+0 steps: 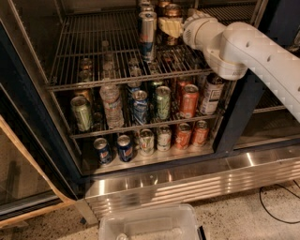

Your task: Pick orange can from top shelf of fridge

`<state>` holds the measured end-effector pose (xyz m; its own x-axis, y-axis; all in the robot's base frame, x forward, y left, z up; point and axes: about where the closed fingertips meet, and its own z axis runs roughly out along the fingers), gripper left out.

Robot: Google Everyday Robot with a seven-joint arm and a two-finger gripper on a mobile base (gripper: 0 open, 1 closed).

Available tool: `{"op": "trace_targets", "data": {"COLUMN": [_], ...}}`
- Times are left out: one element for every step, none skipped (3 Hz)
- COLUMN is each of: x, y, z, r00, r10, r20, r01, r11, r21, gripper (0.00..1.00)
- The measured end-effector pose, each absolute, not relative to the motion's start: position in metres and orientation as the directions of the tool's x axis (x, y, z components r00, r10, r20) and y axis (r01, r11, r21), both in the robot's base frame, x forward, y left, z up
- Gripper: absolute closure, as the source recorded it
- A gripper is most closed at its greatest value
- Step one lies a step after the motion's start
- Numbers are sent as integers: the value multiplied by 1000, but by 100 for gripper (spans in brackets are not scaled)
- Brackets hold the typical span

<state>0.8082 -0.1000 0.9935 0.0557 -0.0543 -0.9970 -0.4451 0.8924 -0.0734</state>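
Note:
The orange can (172, 11) stands upright at the back middle of the top shelf (93, 51) of the fridge (28, 93); I see its copper lid and upper body. My gripper (171, 27) reaches in from the right on the white arm (243, 47). It is right at the can and covers the can's middle. A tall silver-and-blue can (147, 35) stands just left of the gripper.
The lower racks hold several cans and a water bottle (111, 105). A white-labelled can (211, 93) stands under my arm. The ribbed steel base (187, 178) runs below. A clear plastic bin (150, 225) sits on the floor in front, and the open glass door (18, 178) is at left.

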Motion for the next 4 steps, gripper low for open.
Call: {"op": "trace_targets", "data": {"x": [811, 815, 827, 832], "y": [-100, -101, -103, -105], "z": [989, 985, 980, 981], "r00": [42, 34, 25, 26], "r10": [-56, -68, -77, -70], "r20": [-998, -997, -997, -997], "r01": [-442, -427, -404, -399], "r11": [894, 901, 911, 914], "r21": [-69, -75, -81, -75], "gripper": [27, 27, 27, 27]}}
